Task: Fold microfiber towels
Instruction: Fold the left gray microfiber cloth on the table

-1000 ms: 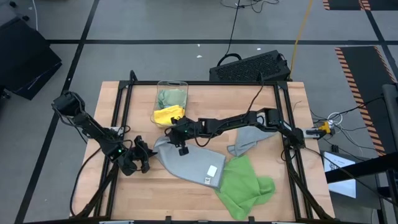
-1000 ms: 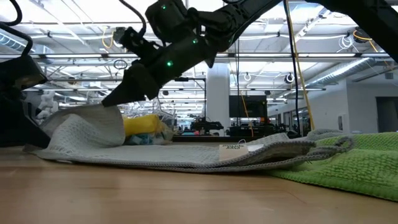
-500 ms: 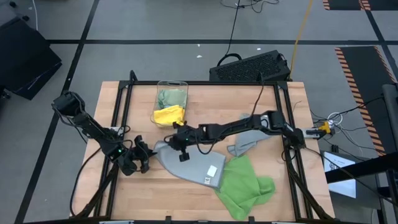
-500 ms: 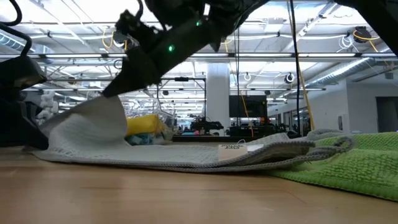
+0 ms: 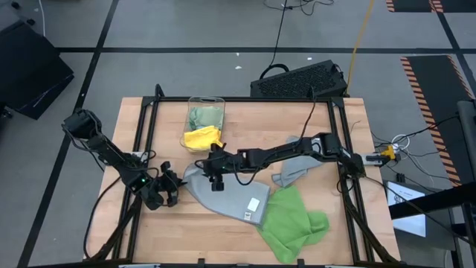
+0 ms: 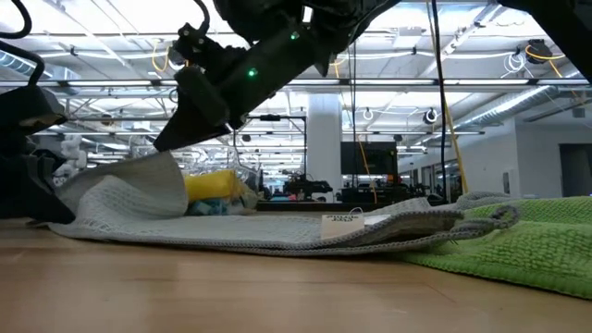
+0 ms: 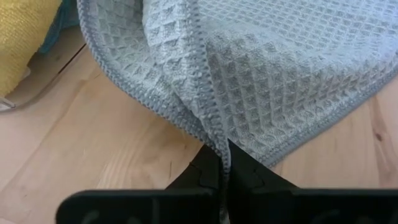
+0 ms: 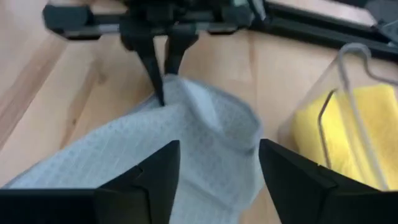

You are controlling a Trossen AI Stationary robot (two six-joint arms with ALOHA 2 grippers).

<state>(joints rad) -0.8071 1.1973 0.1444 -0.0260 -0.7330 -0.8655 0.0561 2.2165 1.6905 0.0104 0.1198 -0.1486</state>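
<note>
A grey waffle-weave towel (image 5: pixel 227 195) with a white tag (image 5: pixel 253 205) lies spread mid-table. Its left end rises in a hump (image 6: pixel 139 180). My left gripper (image 7: pixel 224 171) sits low at that end (image 5: pixel 172 184), shut on the towel. My right gripper (image 8: pixel 214 177) hangs open over the hump (image 5: pixel 210 167), one finger on either side of it. A bright green towel (image 5: pixel 294 219) lies at the near right, overlapping the grey one's near right corner. A second grey towel (image 5: pixel 297 167) lies crumpled under my right arm. My left gripper pinches the grey towel's hemmed edge (image 7: pixel 217 144) at its left end between its two fingers, where two hems run together. It comes in low from the table's left. The held edge is raised a little and the rest lies on the table. My right gripper: I cannot tell whether its fingertips (image 6: pixel 171 146) touch the hump.
A clear plastic bin (image 5: pixel 206 112) lies on its side at the far edge, holding a pale green towel (image 5: pixel 202 117), and a yellow towel (image 5: pixel 201 138) spills from its mouth. Bare wood (image 5: pixel 186 238) spans the near left. A black box with a handle sits beyond the table.
My right gripper, already partly open over the grey towel's left hump, shifted slightly. It opened wider. The hump stands about as high as before. My left gripper has kept its hold.
</note>
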